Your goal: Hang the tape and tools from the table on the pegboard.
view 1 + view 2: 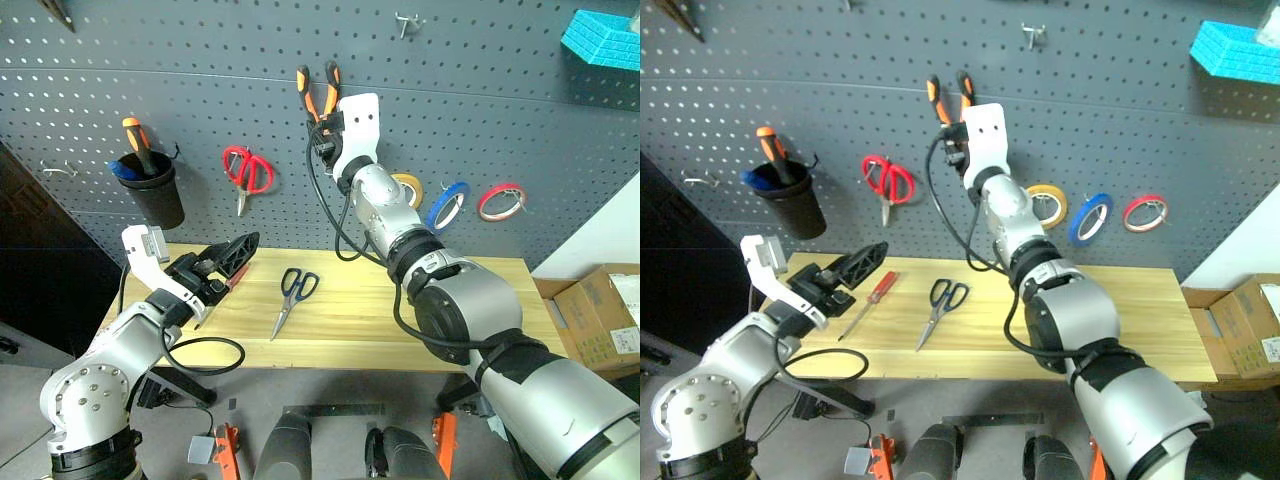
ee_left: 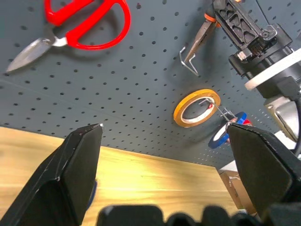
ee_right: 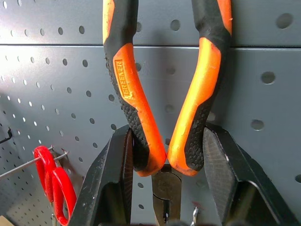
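- Right gripper (image 3: 164, 169) raised against dark grey perforated pegboard (image 1: 200, 90), clamped on orange-and-black-handled pliers (image 1: 320, 88), handles pointing up.
- Left gripper (image 1: 228, 262) spread wide, empty, high over light wood-grain table (image 1: 400, 330).
- Dark-blue-handled steel scissors (image 1: 291, 298) and small red-handled screwdriver (image 1: 869, 300) flat on table.
- Thin blue tape ring (image 1: 447, 206) hung on pegboard, between yellow tape roll (image 1: 410, 187) and red tape roll (image 1: 501, 201).

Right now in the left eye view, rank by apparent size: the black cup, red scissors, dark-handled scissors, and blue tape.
1. black cup
2. dark-handled scissors and red scissors: look alike, not ranked
3. blue tape, seen at an angle

The table scissors lie nearer the camera.
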Controlling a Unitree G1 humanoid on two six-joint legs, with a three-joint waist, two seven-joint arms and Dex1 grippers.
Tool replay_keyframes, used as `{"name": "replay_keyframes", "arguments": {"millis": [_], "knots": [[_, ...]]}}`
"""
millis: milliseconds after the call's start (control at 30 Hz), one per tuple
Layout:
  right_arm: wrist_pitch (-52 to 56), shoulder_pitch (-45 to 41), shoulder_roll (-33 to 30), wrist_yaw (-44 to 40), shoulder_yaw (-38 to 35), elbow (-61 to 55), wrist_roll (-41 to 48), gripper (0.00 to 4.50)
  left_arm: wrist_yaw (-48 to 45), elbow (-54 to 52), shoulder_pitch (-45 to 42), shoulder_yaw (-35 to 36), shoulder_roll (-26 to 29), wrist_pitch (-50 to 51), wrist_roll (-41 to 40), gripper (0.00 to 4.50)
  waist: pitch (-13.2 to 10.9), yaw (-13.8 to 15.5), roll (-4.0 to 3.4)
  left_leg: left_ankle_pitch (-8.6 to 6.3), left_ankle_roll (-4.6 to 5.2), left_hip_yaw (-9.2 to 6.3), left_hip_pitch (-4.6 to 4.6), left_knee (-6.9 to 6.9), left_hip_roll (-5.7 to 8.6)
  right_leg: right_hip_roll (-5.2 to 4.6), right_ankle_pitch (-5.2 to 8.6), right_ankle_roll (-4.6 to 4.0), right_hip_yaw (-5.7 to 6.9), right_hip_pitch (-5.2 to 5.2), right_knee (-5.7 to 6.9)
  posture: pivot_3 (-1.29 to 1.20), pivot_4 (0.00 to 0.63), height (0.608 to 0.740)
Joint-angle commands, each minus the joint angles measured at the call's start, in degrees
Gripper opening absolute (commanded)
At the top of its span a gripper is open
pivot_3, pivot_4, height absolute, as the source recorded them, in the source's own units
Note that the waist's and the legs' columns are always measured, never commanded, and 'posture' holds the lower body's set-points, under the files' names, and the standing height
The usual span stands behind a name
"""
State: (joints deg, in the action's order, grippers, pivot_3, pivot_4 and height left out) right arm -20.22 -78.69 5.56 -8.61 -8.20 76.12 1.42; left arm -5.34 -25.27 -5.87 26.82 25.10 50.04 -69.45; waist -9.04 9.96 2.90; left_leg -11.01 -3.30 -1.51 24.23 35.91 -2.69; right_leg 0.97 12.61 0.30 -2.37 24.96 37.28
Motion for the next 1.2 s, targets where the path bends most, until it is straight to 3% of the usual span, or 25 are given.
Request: {"name": "replay_keyframes", "arguments": {"millis": [33, 300, 800, 1200], "knots": [[-2.71, 2.01, -0.47, 0.32, 1.57, -1.66, -2.1, 1.69, 0.9, -2.64, 0.0, 0.39, 0.92, -0.84, -2.12, 4.5, -0.02, 0.47, -0.02, 0.0, 0.0, 0.01, -0.05, -0.01, 0.0, 0.0, 0.02, 0.0, -0.01, -0.04, -0.02, 0.48, 0.133, 0.74], [-4.3, -0.03, -2.53, 1.98, 0.86, -2.24, -2.64, 1.69, -0.17, 0.32, -2.6, -2.13, 1.05, -1.52, -1.13, 4.5, -0.29, 1.73, -0.28, 0.0, 0.0, -0.02, 0.17, -0.01, 0.02, 0.0, -0.01, 0.05, 0.02, 0.05, -0.15, 0.44, 0.124, 0.74], [-11.54, -4.14, -1.4, 2.3, -0.83, -4.74, -0.37, 1.69, -2.55, 3.09, -5.18, -3.37, 1.34, -2.4, 0.41, 4.5, -0.29, 1.57, -0.28, 0.0, 0.0, 0.0, 0.19, -0.04, 0.01, 0.0, -0.03, 0.09, 0.02, 0.06, -0.2, 0.42, 0.109, 0.74], [-12.19, 3.74, -3.55, 8.75, 4.09, -2.67, -7.14, 1.69, -1.8, 1.38, -3.66, -2.71, 1.97, -1.87, -1.07, 4.5, -0.29, 1.6, -0.27, 0.0, 0.0, 0.01, 0.2, -0.02, 0.02, -0.03, -0.02, -0.02, 0.0, 0.05, -0.21, 0.43, 0.122, 0.74]]}}
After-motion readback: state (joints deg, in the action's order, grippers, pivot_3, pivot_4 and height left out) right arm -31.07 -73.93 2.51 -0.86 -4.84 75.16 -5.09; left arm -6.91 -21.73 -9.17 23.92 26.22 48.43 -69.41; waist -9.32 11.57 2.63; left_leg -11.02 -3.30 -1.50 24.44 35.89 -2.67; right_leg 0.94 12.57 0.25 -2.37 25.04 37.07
